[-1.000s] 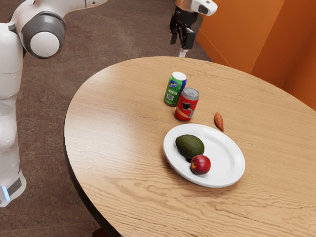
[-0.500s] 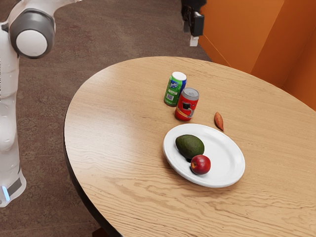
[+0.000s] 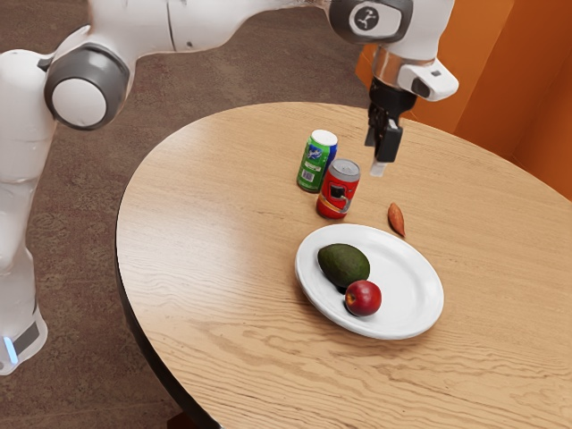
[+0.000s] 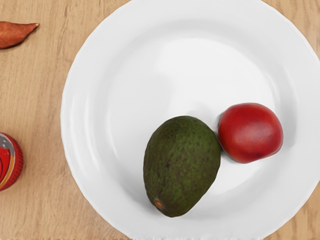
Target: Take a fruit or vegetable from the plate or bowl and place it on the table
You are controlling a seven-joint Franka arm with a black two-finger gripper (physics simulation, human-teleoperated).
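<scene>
- Swinging in over the table (image 3: 206, 268), my arm (image 3: 210, 22) reached farther across the exterior view than in the earlier frame, where the hand hung past the table's far edge.
- My gripper (image 3: 377, 161) was now above the tabletop; I couldn't tell whether it was released or clenched.
- The white plate (image 3: 409, 273) lay where it had before, flat on the wood.
- Just past its rim, a green can (image 3: 315, 165) and a red can (image 3: 336, 192) stood upright, close together, on the gripper's side toward the exterior view's left.
- A tapered, reddish-brown vegetable (image 3: 396, 219) lay on the table near the rim.
- The avocado (image 4: 182, 165) rested on the plate, dark green, speckled, egg-shaped, with a brownish stem spot.
- Right beside it on the plate, crowding one flank, sat the smaller red fruit (image 4: 250, 132), round and smooth.
</scene>
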